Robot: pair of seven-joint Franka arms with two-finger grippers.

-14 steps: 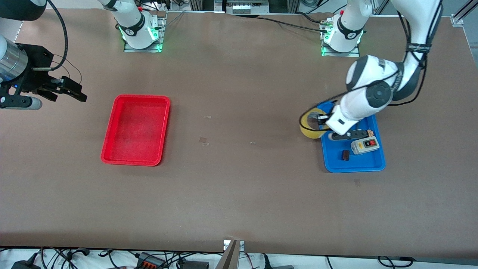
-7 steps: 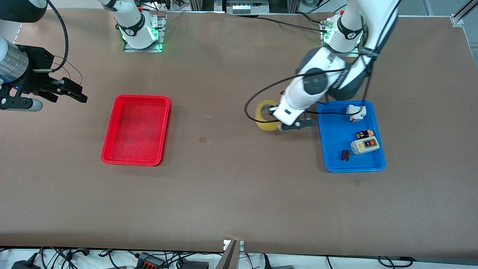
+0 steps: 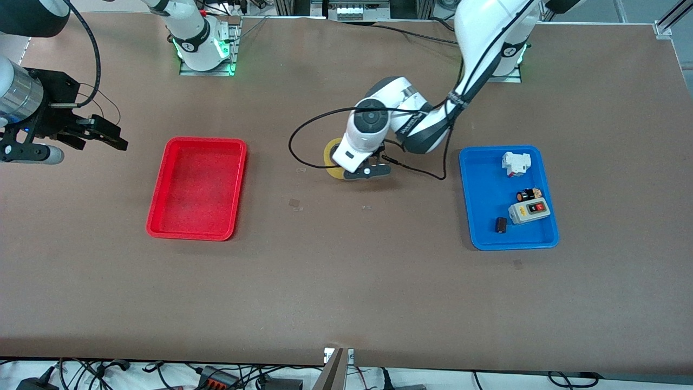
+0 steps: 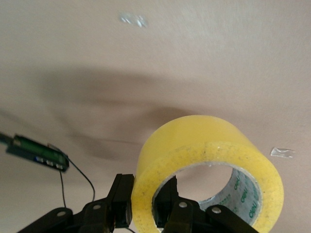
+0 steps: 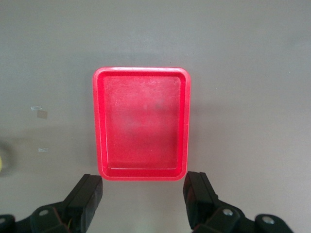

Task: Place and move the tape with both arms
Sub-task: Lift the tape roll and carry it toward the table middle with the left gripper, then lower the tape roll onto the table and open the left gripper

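Note:
The yellowish tape roll (image 3: 331, 158) hangs in my left gripper (image 3: 346, 165) over the bare brown table, between the red tray (image 3: 157, 214) and the blue tray (image 3: 479, 179). In the left wrist view the gripper (image 4: 146, 206) is shut on the tape (image 4: 204, 145), one finger outside its wall and one inside the hole. My right gripper (image 3: 100, 132) waits high over the table at the right arm's end, beside the red tray. In the right wrist view it (image 5: 143, 196) is open and empty, with the red tray (image 5: 141, 73) below it.
The blue tray holds a white block (image 3: 515, 163), a grey switch box (image 3: 529, 211), a small black cylinder (image 3: 524, 195) and a small dark piece (image 3: 501, 224). Bits of clear tape (image 3: 295, 203) lie on the table between the trays.
My left arm has carried the tape from over the blue tray's edge toward the table's middle, closer to the red tray. The right arm has barely moved.

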